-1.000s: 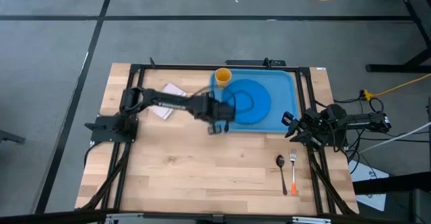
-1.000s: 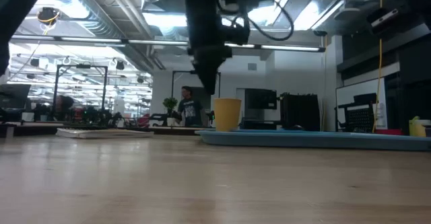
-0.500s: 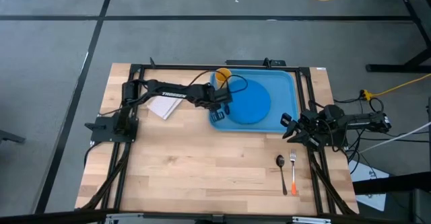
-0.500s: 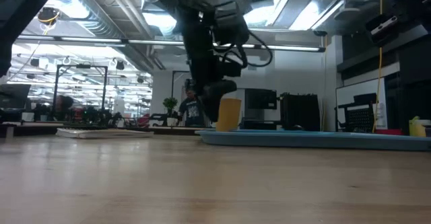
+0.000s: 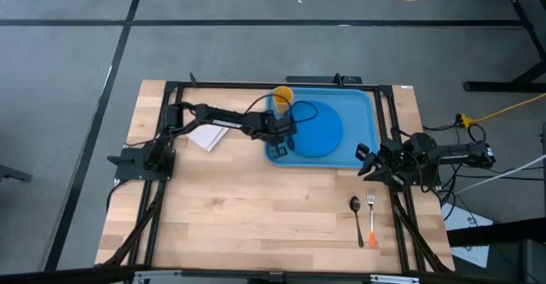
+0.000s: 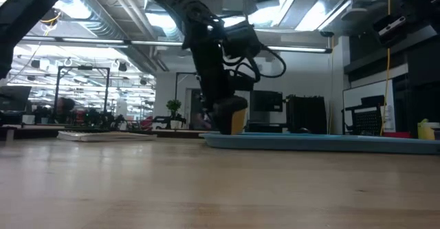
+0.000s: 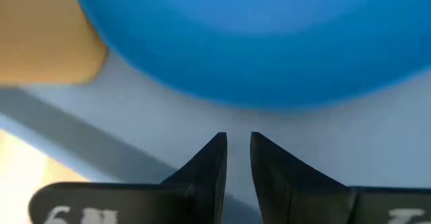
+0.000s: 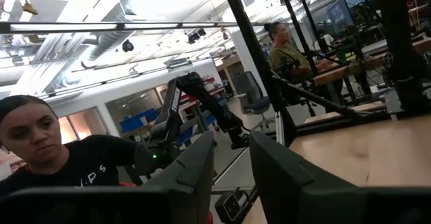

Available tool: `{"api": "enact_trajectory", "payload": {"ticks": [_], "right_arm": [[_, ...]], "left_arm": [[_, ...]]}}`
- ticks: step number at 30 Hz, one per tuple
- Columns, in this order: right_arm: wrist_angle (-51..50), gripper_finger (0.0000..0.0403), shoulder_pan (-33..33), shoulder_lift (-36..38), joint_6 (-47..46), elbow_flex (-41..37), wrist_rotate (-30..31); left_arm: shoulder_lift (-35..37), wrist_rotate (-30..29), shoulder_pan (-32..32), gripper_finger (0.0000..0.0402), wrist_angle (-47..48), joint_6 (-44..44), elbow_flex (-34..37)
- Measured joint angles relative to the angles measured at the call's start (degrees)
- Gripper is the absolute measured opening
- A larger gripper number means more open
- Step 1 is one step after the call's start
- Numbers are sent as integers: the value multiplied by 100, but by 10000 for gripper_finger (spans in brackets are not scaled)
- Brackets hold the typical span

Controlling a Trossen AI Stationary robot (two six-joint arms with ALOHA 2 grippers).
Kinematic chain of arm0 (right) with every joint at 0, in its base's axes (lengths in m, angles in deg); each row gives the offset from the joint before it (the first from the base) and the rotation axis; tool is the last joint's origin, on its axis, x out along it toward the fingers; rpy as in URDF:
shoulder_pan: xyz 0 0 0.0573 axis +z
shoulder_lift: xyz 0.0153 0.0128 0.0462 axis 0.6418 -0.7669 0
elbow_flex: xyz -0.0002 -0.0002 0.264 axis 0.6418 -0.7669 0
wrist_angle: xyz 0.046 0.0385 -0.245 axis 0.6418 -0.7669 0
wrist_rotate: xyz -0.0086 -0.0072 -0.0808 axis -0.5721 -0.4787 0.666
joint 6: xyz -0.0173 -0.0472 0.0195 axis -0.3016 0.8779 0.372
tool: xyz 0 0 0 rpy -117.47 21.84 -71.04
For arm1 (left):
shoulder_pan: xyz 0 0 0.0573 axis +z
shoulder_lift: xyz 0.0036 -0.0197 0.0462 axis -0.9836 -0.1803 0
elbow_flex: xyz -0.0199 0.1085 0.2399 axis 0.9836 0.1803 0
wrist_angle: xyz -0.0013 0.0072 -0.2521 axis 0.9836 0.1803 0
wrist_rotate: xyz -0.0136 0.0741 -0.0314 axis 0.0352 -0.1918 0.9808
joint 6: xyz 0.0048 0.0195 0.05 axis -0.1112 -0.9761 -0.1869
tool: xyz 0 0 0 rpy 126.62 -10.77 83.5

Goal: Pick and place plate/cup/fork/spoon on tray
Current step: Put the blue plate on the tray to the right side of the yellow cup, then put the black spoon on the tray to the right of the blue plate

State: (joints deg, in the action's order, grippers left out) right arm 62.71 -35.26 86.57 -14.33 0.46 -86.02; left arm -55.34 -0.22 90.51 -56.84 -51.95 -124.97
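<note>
The round blue plate [image 5: 320, 126] lies flat in the light-blue tray [image 5: 358, 113]. The yellow-orange cup [image 5: 281, 96] stands upright in the tray's far left corner. The dark spoon [image 5: 356, 209] and the orange-handled fork [image 5: 372, 216] lie side by side on the table near its right near corner. My left gripper [image 5: 277, 150] hangs just above the tray's left part, beside the plate's left rim, part open and empty; its wrist view shows the fingers [image 7: 236, 143] over bare tray, short of the plate [image 7: 269, 35]. My right gripper [image 5: 365, 160] waits open at the table's right edge.
A white sheet of paper [image 5: 205, 136] lies on the table at the far left, under my left arm. Bare wood fills the table's near half, left of the spoon. People show in the room beyond the table.
My left gripper has come down from well above the tray's left edge to just above the tray floor beside the plate, shifting slightly toward the far edge and tipping over. The plate, cup, fork and spoon have stayed in place.
</note>
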Motion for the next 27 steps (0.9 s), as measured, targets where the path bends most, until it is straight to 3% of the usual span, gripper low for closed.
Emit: {"api": "enact_trajectory", "payload": {"ticks": [16,22,27], "right_arm": [[-31,102,1,2,-7,0,-7],[-31,102,0,2,-11,1,-12],[-145,102,2,2,-5,0,201]], "left_arm": [[3,293,-25,59,-610,-76,-5],[233,946,-250,59,-276,74,-5],[807,1211,-590,59,422,940,-5]]}}
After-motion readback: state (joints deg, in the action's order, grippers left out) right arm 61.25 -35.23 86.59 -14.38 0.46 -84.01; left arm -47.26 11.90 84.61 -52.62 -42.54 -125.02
